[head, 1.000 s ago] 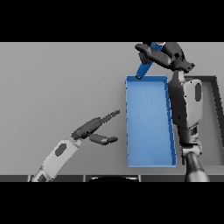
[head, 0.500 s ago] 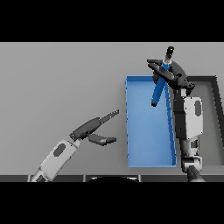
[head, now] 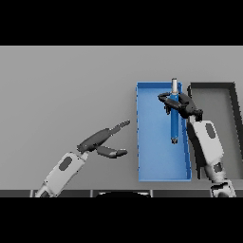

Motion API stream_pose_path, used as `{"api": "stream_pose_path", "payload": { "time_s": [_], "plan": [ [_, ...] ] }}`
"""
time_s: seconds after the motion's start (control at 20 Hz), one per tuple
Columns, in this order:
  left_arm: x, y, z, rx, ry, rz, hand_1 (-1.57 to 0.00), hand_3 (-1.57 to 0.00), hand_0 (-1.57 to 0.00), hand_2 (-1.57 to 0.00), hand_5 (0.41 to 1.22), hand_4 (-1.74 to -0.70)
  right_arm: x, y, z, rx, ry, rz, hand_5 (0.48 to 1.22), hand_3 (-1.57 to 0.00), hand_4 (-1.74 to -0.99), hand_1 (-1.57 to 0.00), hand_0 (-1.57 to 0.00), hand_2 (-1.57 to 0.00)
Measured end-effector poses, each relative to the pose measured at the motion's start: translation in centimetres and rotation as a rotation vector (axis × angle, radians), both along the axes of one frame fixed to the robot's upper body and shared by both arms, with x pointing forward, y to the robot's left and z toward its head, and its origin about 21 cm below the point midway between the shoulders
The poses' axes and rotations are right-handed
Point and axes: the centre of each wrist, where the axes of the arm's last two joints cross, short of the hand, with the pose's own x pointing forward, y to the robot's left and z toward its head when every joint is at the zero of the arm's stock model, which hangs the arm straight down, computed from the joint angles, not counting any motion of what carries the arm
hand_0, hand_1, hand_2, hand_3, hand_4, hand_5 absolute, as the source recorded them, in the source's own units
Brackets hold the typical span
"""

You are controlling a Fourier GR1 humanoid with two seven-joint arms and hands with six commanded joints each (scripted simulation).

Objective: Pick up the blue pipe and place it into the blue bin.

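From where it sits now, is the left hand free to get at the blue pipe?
Probably not usefully: the right hand is curled round the blue pipe over the blue bin, while the left hand hangs open outside the bin's left wall.

Over the last second the right hand (head: 182,105) has come down from the upper right of the frame, above the far rim of the blue bin (head: 141,137), to a place over the bin's right half. The blue pipe (head: 174,114) in its curled fingers, first tilted, now lies nearly straight up and down the frame, lower over the bin's floor.
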Motion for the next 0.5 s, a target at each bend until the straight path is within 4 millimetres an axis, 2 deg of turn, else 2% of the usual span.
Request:
{"api": "stream_pose_path", "payload": {
  "time_s": [0.1, 0.2, 0.35, 0.5],
  "plan": [
    [0.0, 0.0, 0.4, -0.006, 0.000, -0.006, 0.00, 0.00, 0.00, 0.00, 0.476, -0.83, 0.3, 0.1, -1.0, 0.006, 0.103, -0.015, 1.159, -0.52, -1.404, -0.88, -0.94, -0.85],
    [-0.1, -0.2, 0.3, 0.002, -0.005, -0.005, 0.00, 0.00, 0.00, 0.00, 0.476, -0.83, 0.3, 0.2, -1.5, 0.003, 0.176, -0.003, 1.182, -0.33, -1.302, -0.57, -0.60, -0.55],
    [0.0, 0.0, 0.2, 0.001, -0.003, 0.001, 0.00, 0.00, 0.00, 0.00, 0.477, -0.83, -0.3, 1.0, -0.2, -0.056, 0.155, 0.126, 1.044, -0.17, -1.215, -0.29, -0.31, -0.28],
    [-0.3, 0.2, 0.4, -0.009, -0.008, -0.001, 0.00, 0.00, 0.00, 0.00, 0.473, -0.83, -0.7, 1.3, 0.3, -0.177, 0.121, 0.207, 0.933, -0.09, -1.196, -0.15, -0.16, -0.14]
  ]
}}
